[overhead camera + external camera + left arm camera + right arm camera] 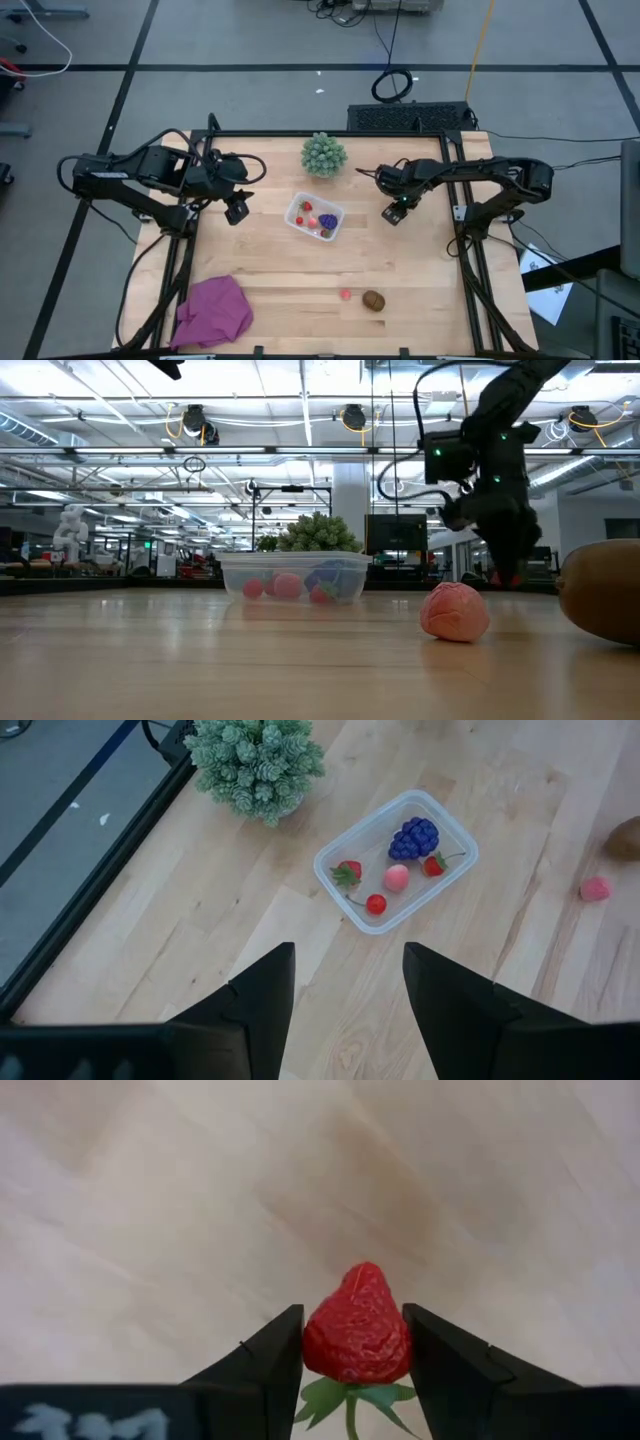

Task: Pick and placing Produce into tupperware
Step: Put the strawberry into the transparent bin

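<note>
Down at the table, the right gripper [352,1342] has its two fingers pressed against the sides of a toy strawberry [357,1338], red tip pointing away from the wrist and green leaves toward it, with bare wood beneath. From above, that gripper [394,212] sits right of the clear tupperware [316,217], apart from it, its arm reaching in from the table's right edge with the elbow bent and the wrist turned down. The level view shows the same arm dropping steeply to the tabletop behind the pink fruit [455,611].

The left gripper [346,988] hangs above the wood with its fingers parted and nothing between them, looking toward the container. In the overhead view it [236,209] is left of the tupperware, its arm stretched in from the left edge.

Inside the tupperware lie a purple grape cluster [414,838], a pale pink piece [397,877], a cherry [375,904] and two small strawberries. A pink piece [345,295] and a brown oval piece [373,300] rest near the front edge, close together. The green spiky ball [324,154] stands behind the container, and a magenta cloth [213,310] lies at the front left corner.
</note>
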`<move>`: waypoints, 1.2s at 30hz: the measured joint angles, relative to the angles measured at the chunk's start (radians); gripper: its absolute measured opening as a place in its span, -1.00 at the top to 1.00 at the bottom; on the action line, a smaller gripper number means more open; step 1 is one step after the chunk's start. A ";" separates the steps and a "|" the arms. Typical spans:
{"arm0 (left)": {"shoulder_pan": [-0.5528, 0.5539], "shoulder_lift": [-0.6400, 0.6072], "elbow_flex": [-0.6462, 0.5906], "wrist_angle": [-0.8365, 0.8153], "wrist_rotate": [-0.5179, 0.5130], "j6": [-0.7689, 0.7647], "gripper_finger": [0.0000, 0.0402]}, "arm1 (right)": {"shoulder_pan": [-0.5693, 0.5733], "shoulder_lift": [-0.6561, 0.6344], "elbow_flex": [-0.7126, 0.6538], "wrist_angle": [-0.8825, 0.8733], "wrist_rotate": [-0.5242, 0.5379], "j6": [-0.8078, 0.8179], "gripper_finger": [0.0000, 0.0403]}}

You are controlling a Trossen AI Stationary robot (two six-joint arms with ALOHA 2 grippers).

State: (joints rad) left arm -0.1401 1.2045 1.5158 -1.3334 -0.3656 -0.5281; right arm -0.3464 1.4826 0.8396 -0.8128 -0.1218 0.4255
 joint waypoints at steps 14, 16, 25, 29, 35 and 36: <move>0.000 0.000 0.000 0.000 0.000 0.020 0.05 | 0.192 -0.002 0.219 0.212 -0.098 0.033 0.23; 0.000 0.000 0.000 0.000 0.000 0.021 0.05 | 0.230 -0.003 0.247 0.275 -0.098 0.034 0.23; 0.001 0.000 0.000 0.000 -0.020 0.102 0.05 | 0.315 0.016 0.270 0.562 -0.111 0.024 0.23; 0.002 0.000 0.000 0.000 -0.039 0.106 0.05 | 0.294 0.064 0.273 0.638 -0.161 0.009 0.23; 0.002 0.000 0.000 0.000 -0.039 0.107 0.05 | 0.256 0.196 0.413 0.626 -0.250 -0.059 0.23; 0.002 0.000 0.000 0.000 -0.039 0.107 0.05 | 0.254 0.222 0.456 0.611 -0.257 -0.082 0.23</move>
State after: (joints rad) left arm -0.1383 1.2045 1.5158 -1.3332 -0.4049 -0.4213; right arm -0.0922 1.7046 1.2957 -0.2021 -0.3785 0.3436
